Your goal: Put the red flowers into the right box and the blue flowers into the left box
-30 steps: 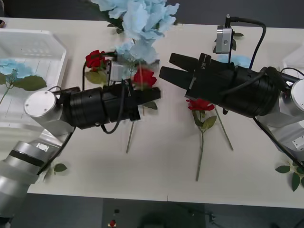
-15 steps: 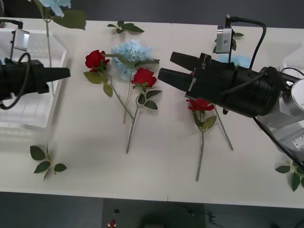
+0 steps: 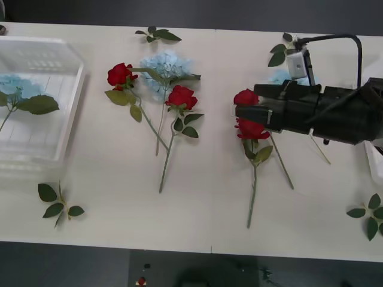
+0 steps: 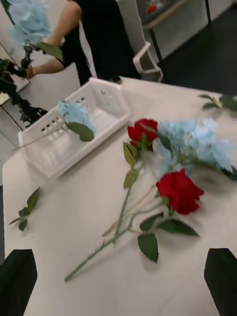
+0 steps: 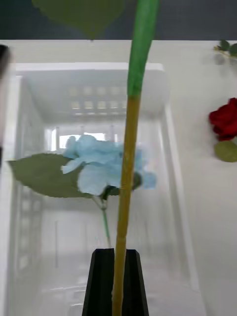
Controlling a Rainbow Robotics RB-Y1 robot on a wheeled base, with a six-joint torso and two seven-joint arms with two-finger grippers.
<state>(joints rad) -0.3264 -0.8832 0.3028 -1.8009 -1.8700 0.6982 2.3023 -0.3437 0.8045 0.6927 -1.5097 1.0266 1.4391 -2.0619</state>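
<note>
Left end effector (image 5: 117,281) clamped on a blue flower stem (image 5: 129,148), held above the left box (image 5: 168,128) with one blue flower (image 5: 101,165) already inside. Right end effector (image 3: 239,112) open over the worktop (image 3: 203,209), above two red flowers (image 3: 251,128); two more red flowers (image 3: 181,96) and a blue head (image 3: 164,64) near centre.

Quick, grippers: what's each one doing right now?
Left gripper: shut on a blue flower stem, above the left box.
Right gripper: open, empty.
</note>
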